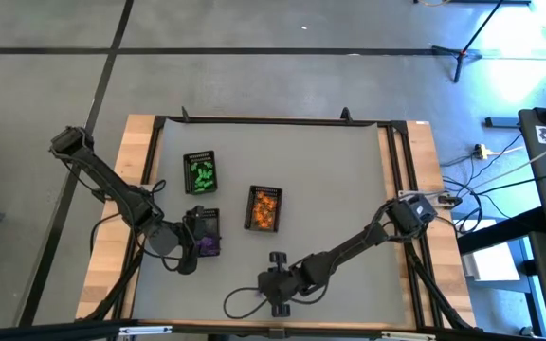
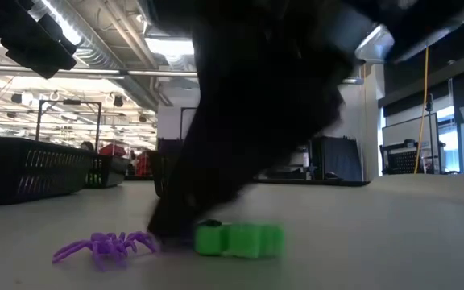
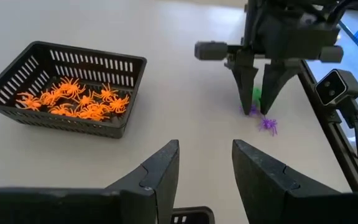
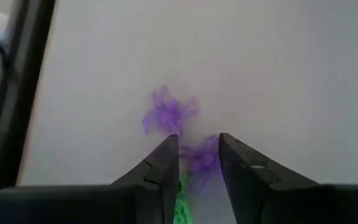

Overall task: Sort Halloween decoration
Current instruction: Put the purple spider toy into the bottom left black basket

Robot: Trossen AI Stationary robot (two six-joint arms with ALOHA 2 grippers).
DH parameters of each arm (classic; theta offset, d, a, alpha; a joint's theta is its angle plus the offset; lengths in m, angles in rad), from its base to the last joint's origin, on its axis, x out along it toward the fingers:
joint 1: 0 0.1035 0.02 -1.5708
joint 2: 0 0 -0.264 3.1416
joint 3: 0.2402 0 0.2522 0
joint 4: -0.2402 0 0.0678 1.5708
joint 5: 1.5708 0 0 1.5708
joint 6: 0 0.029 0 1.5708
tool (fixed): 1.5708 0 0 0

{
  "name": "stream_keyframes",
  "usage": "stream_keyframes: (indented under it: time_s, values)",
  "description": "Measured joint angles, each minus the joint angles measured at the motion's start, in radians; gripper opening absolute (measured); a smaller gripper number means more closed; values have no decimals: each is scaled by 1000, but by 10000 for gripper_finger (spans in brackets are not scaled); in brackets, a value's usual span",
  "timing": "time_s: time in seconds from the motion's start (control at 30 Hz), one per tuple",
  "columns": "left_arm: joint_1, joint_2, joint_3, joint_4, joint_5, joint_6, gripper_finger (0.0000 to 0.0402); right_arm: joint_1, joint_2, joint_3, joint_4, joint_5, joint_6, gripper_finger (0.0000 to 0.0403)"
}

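The smooth, matt grey worktop (image 1: 330,189) has pale bare-wood edges. The black slotted plastic tray (image 3: 67,87) looks matt, its orange plastic spiders (image 3: 79,102) slightly glossy. A purple plastic spider (image 2: 107,246) and a chunky green plastic piece (image 2: 240,239) have a dull sheen. The right claw (image 3: 258,112) is matt black.

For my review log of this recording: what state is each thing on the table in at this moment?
Orange tray: holds orange spiders.
Green tray: holds green pieces.
Purple tray: holds purple pieces, left hand beside it, open and empty.
Right hand: open, lowered around a purple spider lying on the table.
Second purple spider: loose on the table.
Green piece: loose on the table.
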Motion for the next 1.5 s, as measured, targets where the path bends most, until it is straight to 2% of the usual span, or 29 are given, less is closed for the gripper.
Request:
stream_keyframes:
  time_s: [0.17,0.33,0.47,0.6,0.8,0.93,1.07,1.13,1.27,1.5]
  values:
    - [-3,0,0,-1,0,0,140,0,23,4,4,-19,11,113]
    - [-3,0,0,-1,0,0,140,2,23,6,-60,51,30,113]
    - [-3,0,0,0,0,0,140,2,23,12,-77,68,28,107]
    - [-3,0,0,0,0,0,140,0,27,40,-106,74,21,78]
    - [-3,0,0,0,-1,0,140,-3,32,135,-212,118,-25,11]
    - [-3,0,0,0,0,0,140,-3,32,190,-294,179,-31,10]
    - [-3,0,0,-1,4,-1,140,-3,32,230,-304,246,-56,3]
    - [-3,-2,0,-1,38,-1,140,-7,32,248,-283,290,-80,4]
    - [-5,-48,0,-3,116,0,140,-30,30,249,-125,330,-156,8]
    - [-66,-212,0,-80,101,41,140,-99,29,249,161,320,-321,6]
